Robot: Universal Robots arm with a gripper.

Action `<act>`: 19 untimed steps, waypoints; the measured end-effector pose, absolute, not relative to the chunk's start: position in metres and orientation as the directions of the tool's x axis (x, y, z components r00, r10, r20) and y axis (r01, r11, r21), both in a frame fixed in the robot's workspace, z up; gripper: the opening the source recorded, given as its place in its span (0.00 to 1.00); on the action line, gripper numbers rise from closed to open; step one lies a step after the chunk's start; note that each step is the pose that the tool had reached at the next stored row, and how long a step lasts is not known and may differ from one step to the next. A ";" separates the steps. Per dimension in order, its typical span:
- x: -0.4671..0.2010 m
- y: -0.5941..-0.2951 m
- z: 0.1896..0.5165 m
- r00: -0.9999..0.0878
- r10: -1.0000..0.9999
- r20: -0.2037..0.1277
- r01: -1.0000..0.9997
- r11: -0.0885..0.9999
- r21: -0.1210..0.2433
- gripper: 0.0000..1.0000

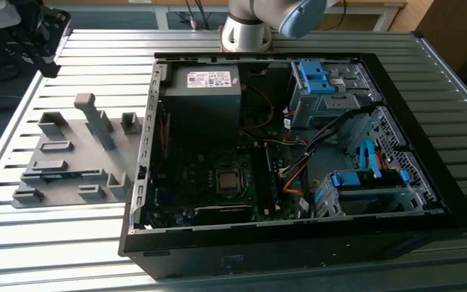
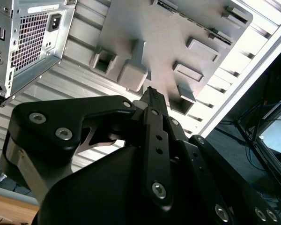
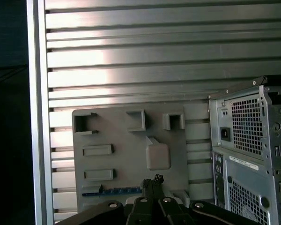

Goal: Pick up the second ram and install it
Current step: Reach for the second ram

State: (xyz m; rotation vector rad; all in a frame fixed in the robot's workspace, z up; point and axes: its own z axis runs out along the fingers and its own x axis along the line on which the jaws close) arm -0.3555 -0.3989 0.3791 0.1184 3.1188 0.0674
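Note:
The second ram (image 3: 114, 191) is a thin blue-green strip lying on edge in a slot near one border of the grey holder tray (image 3: 131, 145). In the exterior view the ram (image 1: 59, 176) sits low in the tray (image 1: 71, 152), on the view's left beside the computer case. My gripper (image 3: 152, 180) hangs high above the tray with its black fingers pressed together and nothing between them. In the second wrist view the gripper (image 2: 152, 96) is seen from the side, with the tray (image 2: 145, 28) far beyond it.
The open black computer case (image 1: 298, 243) lies on the slatted metal table (image 1: 55, 249), with the green motherboard (image 1: 209, 170) and its long black slots (image 1: 267, 176) inside. Upright grey posts (image 1: 95, 121) rise from the tray. The case's perforated rear (image 3: 253, 154) borders the tray.

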 end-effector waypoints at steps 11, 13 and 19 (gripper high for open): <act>-0.362 -0.399 0.379 -0.997 0.076 -0.018 0.075 0.996 0.044 0.11; -0.363 -0.399 0.379 -0.997 0.076 -0.018 0.075 0.996 0.044 0.11; -0.367 -0.404 0.379 -0.997 0.076 -0.018 0.075 0.996 0.044 0.11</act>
